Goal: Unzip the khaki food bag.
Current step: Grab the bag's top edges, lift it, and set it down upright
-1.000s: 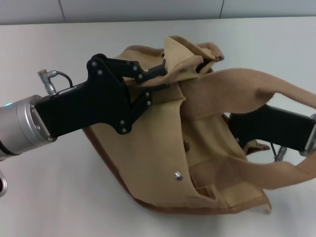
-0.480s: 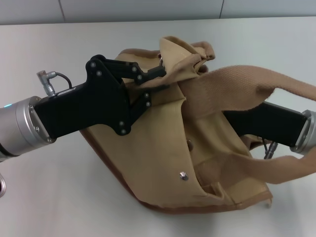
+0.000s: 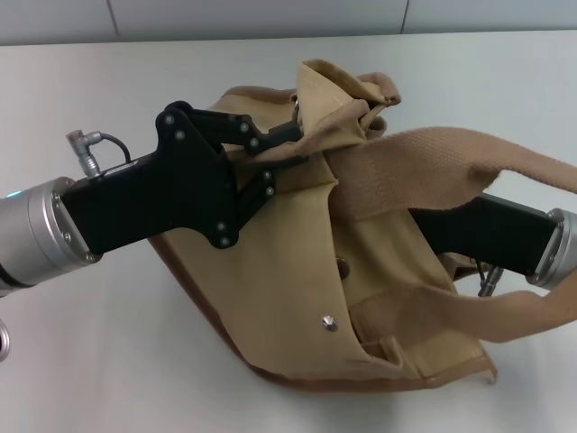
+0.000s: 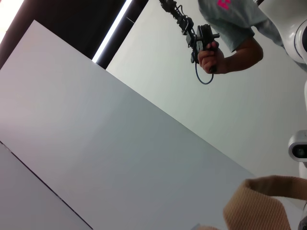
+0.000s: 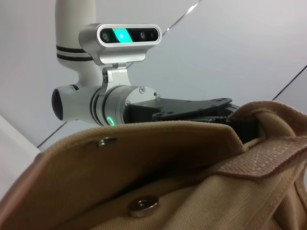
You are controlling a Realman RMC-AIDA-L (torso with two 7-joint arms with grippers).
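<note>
Your work surface is a plain white tabletop point(image 3: 108, 361) running back to a pale grey wall point(image 3: 270, 18). On it, centre to right, the boxy tan canvas khaki food bag point(image 3: 288, 289) lies tipped over, its wide webbing handles point(image 3: 424, 162) splayed rightward. Your left gripper point(image 3: 302, 144) reaches in from the left, fingers pinched on the bag's top edge. Your right gripper point(image 3: 424, 225) is buried under the handles; you cannot tell its state.
</note>
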